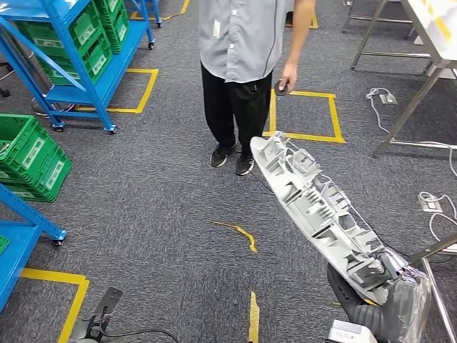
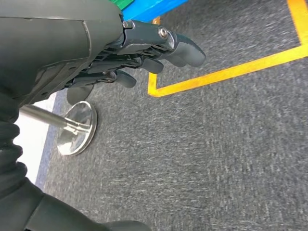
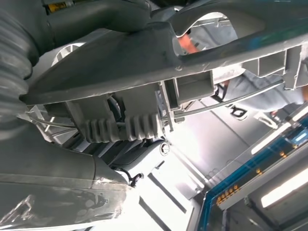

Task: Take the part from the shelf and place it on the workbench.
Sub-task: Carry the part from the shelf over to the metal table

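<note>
Right hand (image 1: pixel 401 304) grips 1 grey part (image 1: pixel 323 214), held tilted above carpet; left hand (image 2: pixel 152 53), fingers apart, holds nothing; 1 person (image 1: pixel 243 64) stands near.

Part (image 1: pixel 323 214): matt pale-grey moulded plastic, ribbed. Right hand (image 1: pixel 401 304) wrapped in crinkled glossy film. Left hand (image 2: pixel 145 53): smooth dark plastic fingers (image 2: pixel 185 50), metal pins. Floor (image 1: pixel 161 214): rough grey carpet, yellow tape. Crates (image 1: pixel 32 157): green plastic. Shelf (image 1: pixel 81 78): blue painted metal.

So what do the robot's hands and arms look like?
The left hand has dark grey fingers with a small silver screw and a smooth grey cover behind. The right hand is wrapped in crinkly see-through plastic, with a black ribbed sleeve on the wrist.
</note>
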